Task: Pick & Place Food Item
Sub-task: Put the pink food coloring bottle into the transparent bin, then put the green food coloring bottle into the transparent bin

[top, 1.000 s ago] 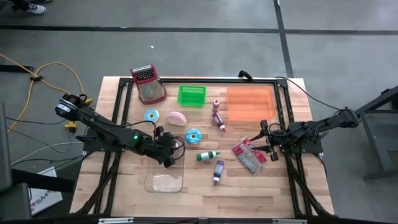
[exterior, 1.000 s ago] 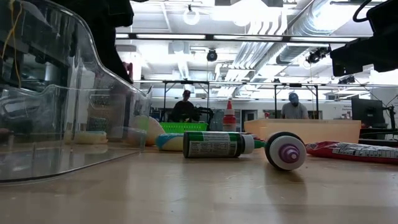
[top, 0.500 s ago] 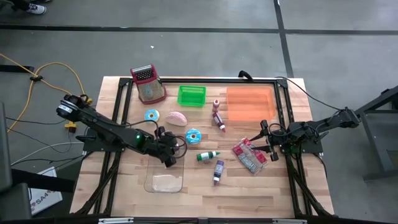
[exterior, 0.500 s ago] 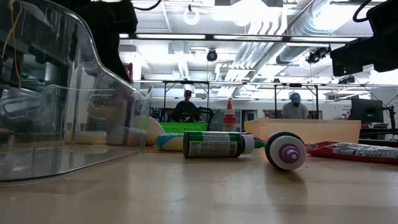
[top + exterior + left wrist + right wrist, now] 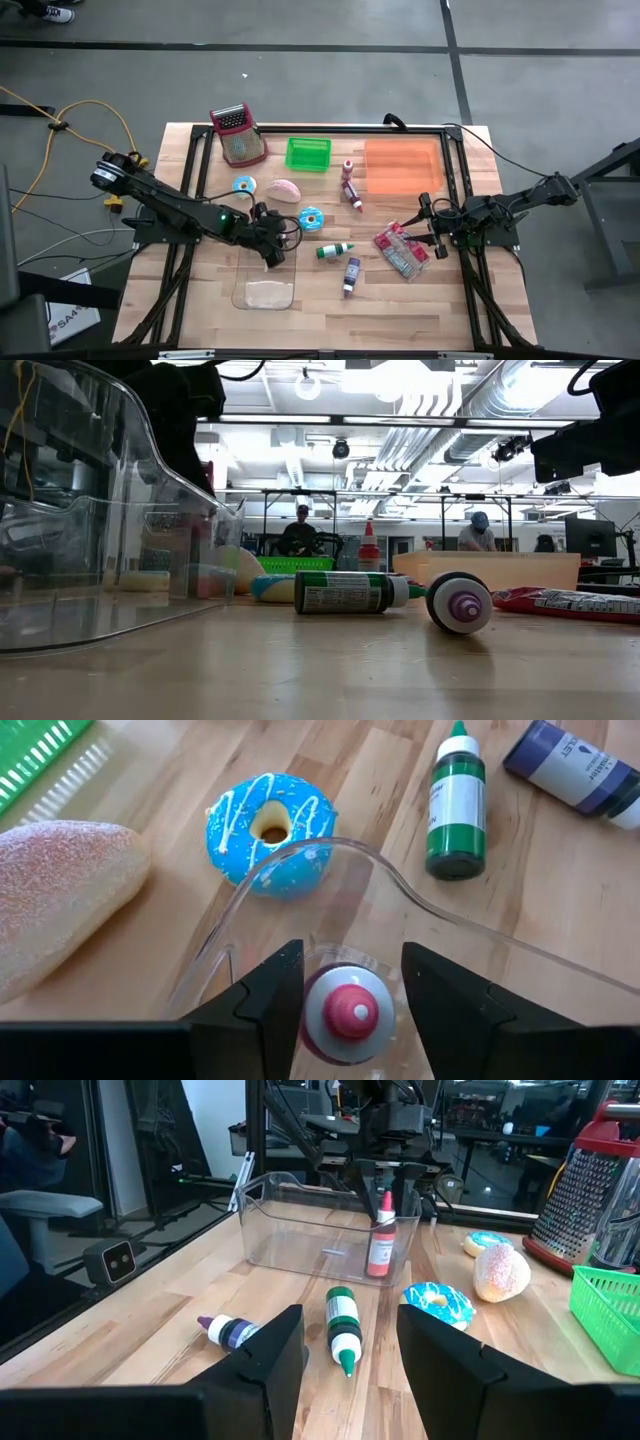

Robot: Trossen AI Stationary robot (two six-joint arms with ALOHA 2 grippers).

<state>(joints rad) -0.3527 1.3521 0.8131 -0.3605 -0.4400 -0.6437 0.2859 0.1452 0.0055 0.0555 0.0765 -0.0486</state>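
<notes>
Red bottle (image 5: pixel 380 1245) is seen standing upright inside the clear bin (image 5: pixel 300 1230), at the end nearest the blue donut (image 5: pixel 270 815); placement of this item is judged essentially done, with only the release and retreat left. Left pincer (image 5: pixel 345 985) is positioned directly above the bottle's cap, fingers pointing down on either side of it with visible gaps, so the pincer is read as partly spread and not clamped; whether a finger grazes the cap cannot be told. Left arm is seen stretched across the table (image 5: pixel 330 300) from its base, wrist bent down over the bin's far wall. Still loose on the table outside the bin: blue donut just beside the bin, green bottle (image 5: pixel 335 250) and purple bottle (image 5: pixel 351 273) a little further off, pink bun (image 5: pixel 285 189), second donut (image 5: pixel 244 185), small red bottles (image 5: pixel 350 185) beyond the blue donut, and a snack packet (image 5: pixel 400 252). Which of these are to follow cannot be told from the task line. Right pincer (image 5: pixel 428 226) is parked raised well away from the bin, just beside the snack packet, fingers moderately apart, nothing held.
</notes>
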